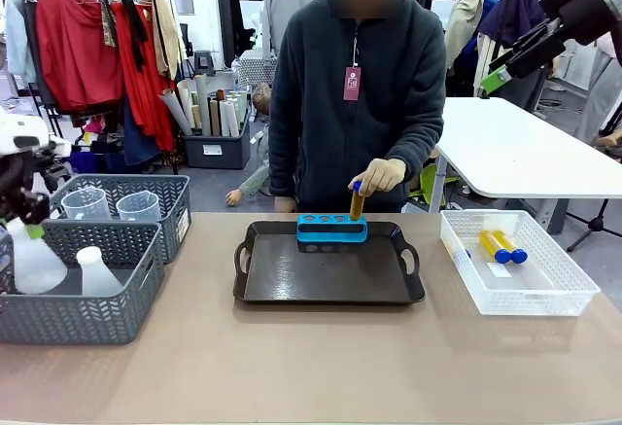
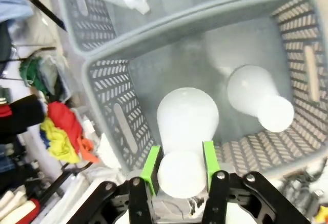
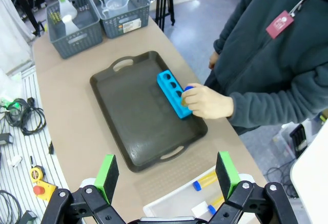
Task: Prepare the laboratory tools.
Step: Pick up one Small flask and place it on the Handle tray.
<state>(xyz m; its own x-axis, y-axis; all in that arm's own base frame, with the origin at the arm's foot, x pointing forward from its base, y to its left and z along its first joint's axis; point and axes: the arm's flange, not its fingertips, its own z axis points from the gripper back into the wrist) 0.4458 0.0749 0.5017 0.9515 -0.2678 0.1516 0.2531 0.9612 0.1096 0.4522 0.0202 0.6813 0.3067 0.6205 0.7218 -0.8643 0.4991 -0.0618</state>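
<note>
My left gripper (image 2: 180, 170) (image 1: 21, 223) is shut on the neck of a translucent white conical flask (image 2: 187, 119) (image 1: 34, 262), its green pads on either side. The flask is over the near grey basket (image 1: 131, 294). A second flask (image 2: 256, 98) (image 1: 97, 271) stands in that basket beside it. Two clear measuring jugs (image 1: 86, 203) sit in the far grey basket. The person's hand (image 1: 379, 174) holds an amber tube (image 1: 357, 201) at a blue rack (image 1: 331, 228) on the dark tray (image 1: 292, 284). My right gripper (image 3: 166, 175) (image 1: 498, 77) hangs open, high at the right.
A white mesh basket (image 1: 544, 289) at the right holds amber tubes with blue caps (image 1: 501, 247). The person stands at the table's far edge behind the tray. Bare tabletop (image 1: 311, 367) runs along the front.
</note>
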